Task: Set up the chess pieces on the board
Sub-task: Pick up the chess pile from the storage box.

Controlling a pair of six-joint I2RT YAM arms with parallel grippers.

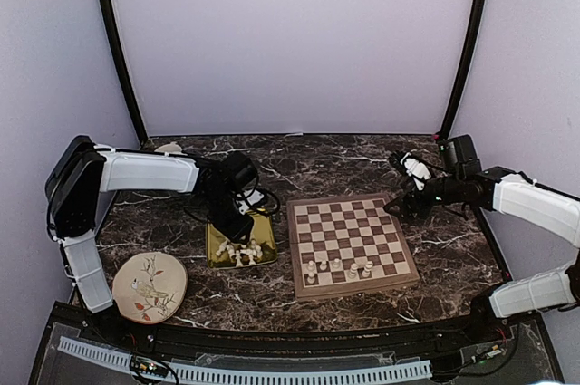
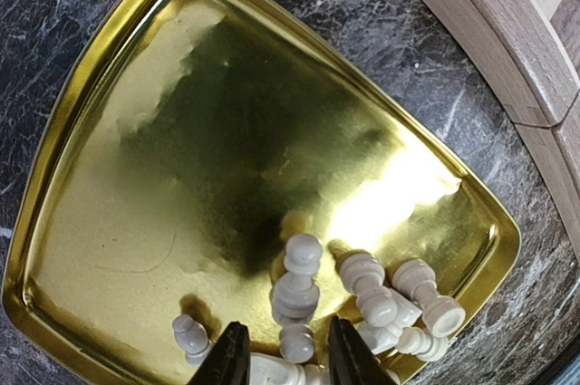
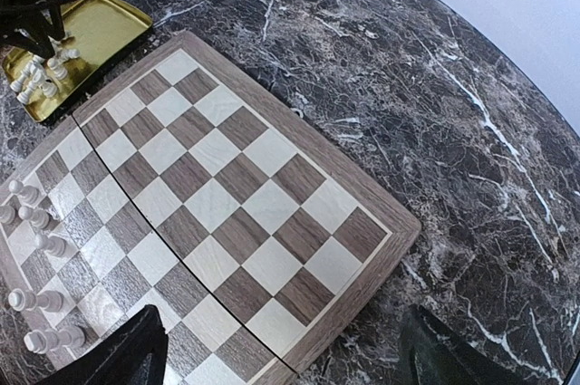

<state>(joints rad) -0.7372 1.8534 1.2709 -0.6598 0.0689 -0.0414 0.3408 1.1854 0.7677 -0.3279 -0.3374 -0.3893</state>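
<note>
**Left to right.** A round cream plate [image 1: 149, 287] bearing a bird-and-twig drawing is lying on the dark marbled bench [image 1: 335, 163], close to my left arm's base.

To its right a shiny gold tray [image 2: 54, 131] is sitting on the bench. A loose heap of cream-white chess pieces [image 2: 362, 276] is lying along its near edge, most of them tipped on their sides.

I am hanging my left gripper [image 2: 288, 353] straight down over that heap. It is released and not clamped on anything. Its black fingers [image 2: 231, 358] are standing part-way apart, and one piece is sitting between them with a gap on either side.

A narrow strip of bench is separating the tray from the board [image 1: 349, 222], whose tan frame is surrounding light and brown squares. A handful of pieces are standing upright on the two ranks nearest my bases. The other squares are showing bare wood.

I am holding my right gripper [image 3: 285, 358] at the board's far right corner, above the surface. It is released, with its jaws spread wide and nothing between them.
</note>
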